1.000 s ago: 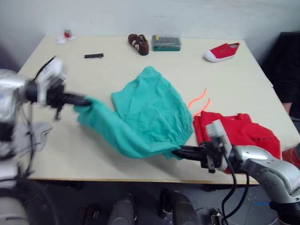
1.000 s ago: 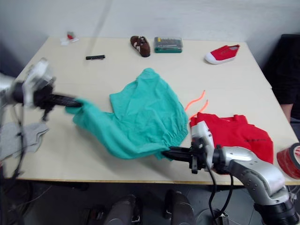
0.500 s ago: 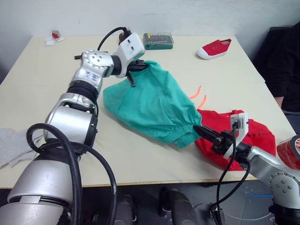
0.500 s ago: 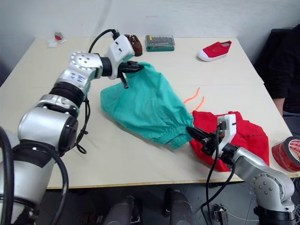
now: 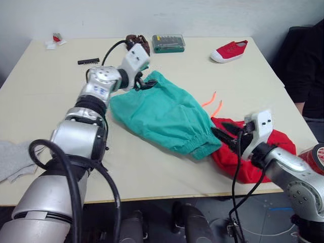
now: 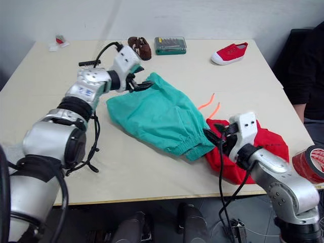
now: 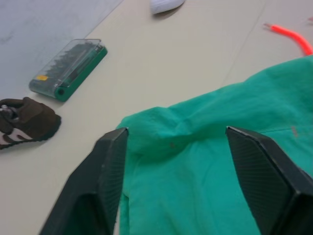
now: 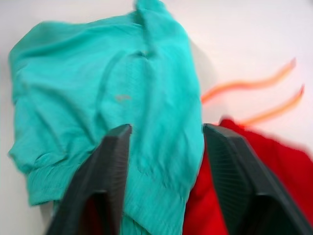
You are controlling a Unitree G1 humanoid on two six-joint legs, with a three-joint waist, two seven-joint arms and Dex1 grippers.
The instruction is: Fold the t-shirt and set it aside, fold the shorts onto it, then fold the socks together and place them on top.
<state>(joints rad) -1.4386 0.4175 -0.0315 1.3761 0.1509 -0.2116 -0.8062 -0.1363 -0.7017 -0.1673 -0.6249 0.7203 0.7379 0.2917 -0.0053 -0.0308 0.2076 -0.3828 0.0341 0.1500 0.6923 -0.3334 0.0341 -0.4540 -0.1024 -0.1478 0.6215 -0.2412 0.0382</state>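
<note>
The shorts lie spread mid-surface, their waistband overlapping the t-shirt crumpled near the right front edge. My left tool hovers released over the shorts' far corner; my right tool is released above the waistband. The socks lie at the left edge.

Large teal-green cloth shorts lie spread and folded over near mid-counter, gathered elastic waist toward the near right, where it overlaps the edge of the t-shirt. Two orange drawstring ends trail onto the bare surface beside them. Bright red cloth t-shirt lies crumpled at the right near edge. Light grey knit socks sit at the far left edge, well apart from both garments.
</note>
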